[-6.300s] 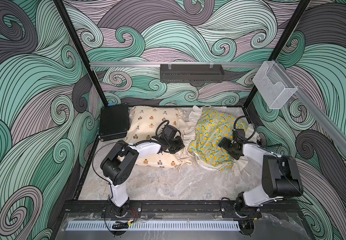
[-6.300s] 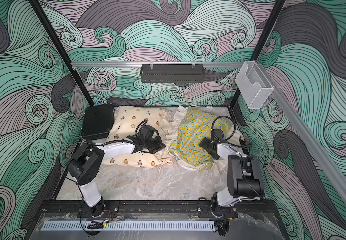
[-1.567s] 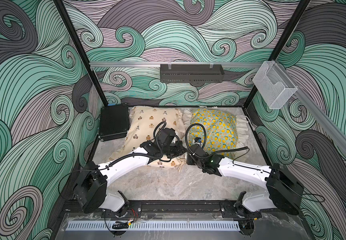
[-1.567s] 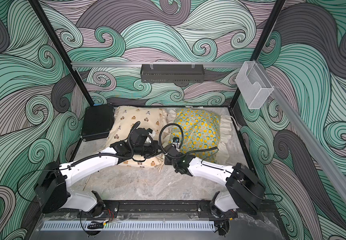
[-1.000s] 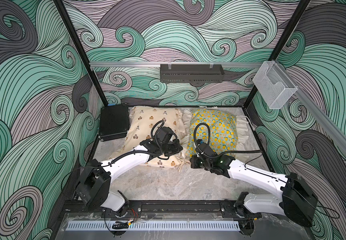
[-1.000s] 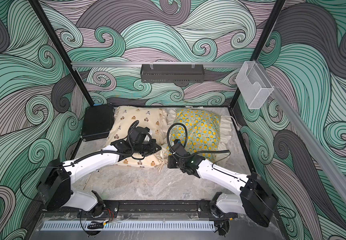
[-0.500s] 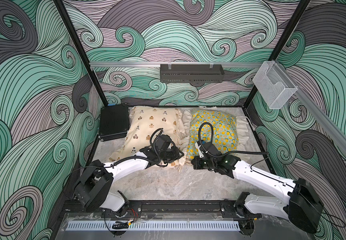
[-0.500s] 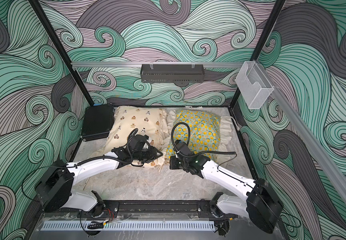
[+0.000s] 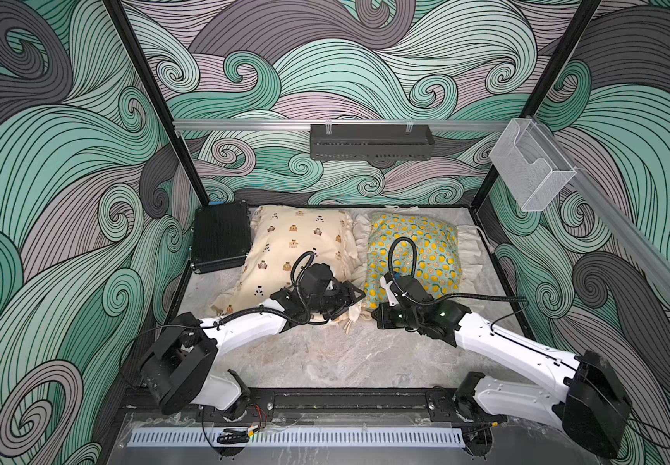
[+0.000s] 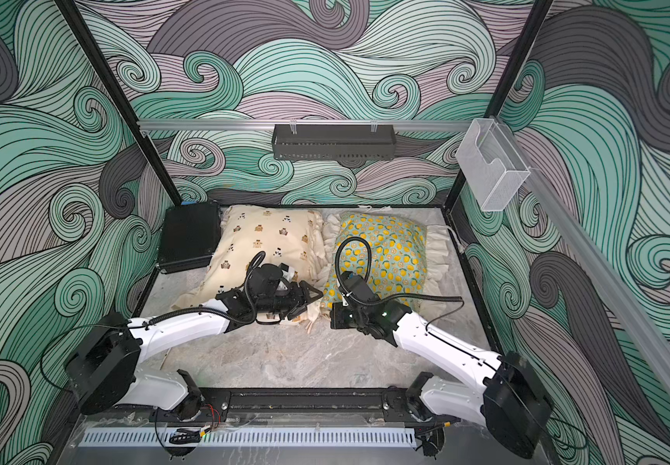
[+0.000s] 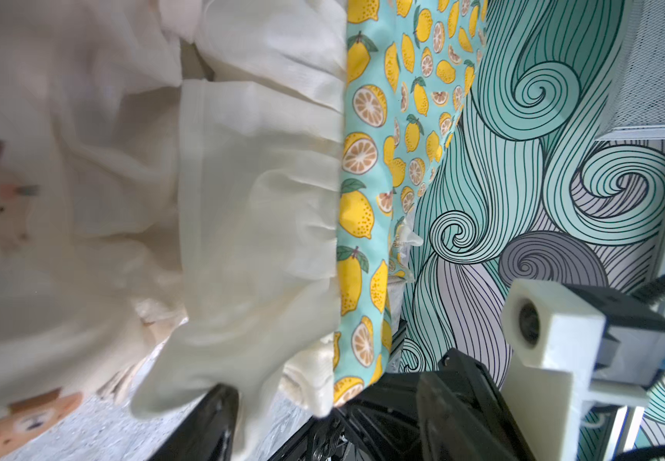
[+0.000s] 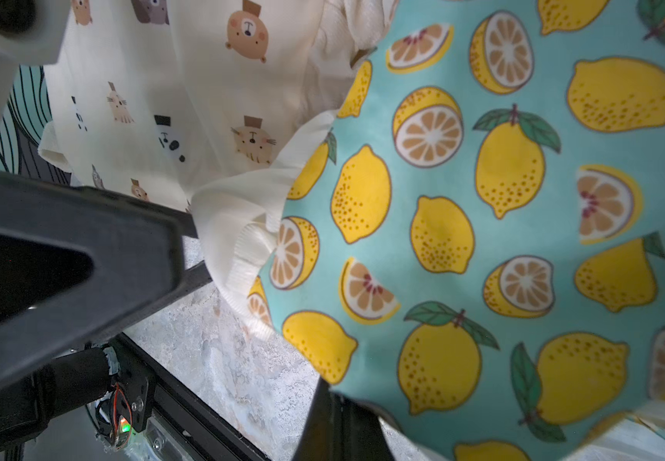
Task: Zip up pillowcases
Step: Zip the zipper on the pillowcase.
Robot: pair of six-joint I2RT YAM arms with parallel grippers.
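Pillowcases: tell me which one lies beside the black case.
The cream bear-print pillowcase: it lies right beside the black case; the mint lemon-print pillowcase sits beyond it, apart from that case.

Open floor [image 9: 325, 354] before pillowcases [image 9: 297, 241]

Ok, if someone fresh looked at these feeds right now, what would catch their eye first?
The teal and grey swirl-patterned walls dominate everything. At the back of the marbled tabletop lie the bear pillowcase and, beside it, the bright lemon pillowcase. Both arms meet at the near corners of the two: the left end effector is open by the bear one, and the right end effector is shut at the lemon one's edge.
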